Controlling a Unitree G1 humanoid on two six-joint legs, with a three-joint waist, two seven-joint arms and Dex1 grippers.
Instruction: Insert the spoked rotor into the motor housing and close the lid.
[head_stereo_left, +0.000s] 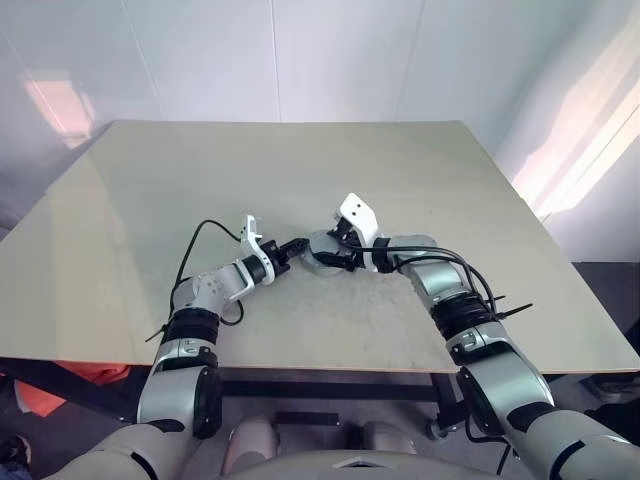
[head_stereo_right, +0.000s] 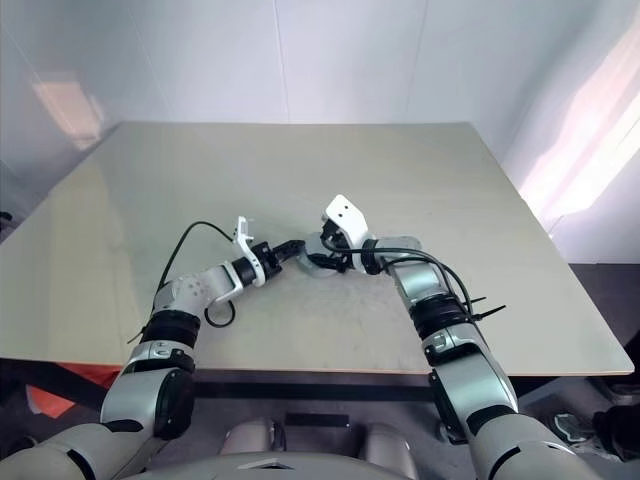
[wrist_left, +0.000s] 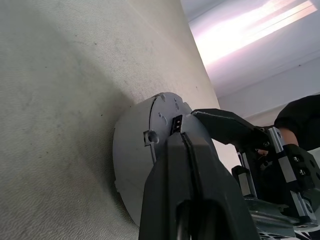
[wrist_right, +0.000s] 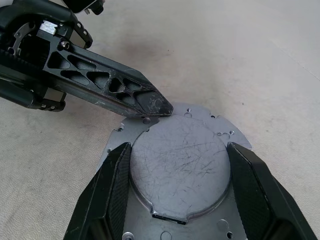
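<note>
While the right gripper (wrist_right: 177, 190) is clamping the grey lid (wrist_right: 180, 165) flat on the table (head_stereo_left: 300, 170) — seemingly closed already — the shut left gripper (wrist_right: 162, 107) is pressing its edge.

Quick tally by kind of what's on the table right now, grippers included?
Round grey metal motor unit, flat face up: 1
Black two-finger grippers: 2, the left gripper shut with its tip at the unit's rim, the right gripper with a finger on each side of the unit
Table: 1
Total: 4
</note>
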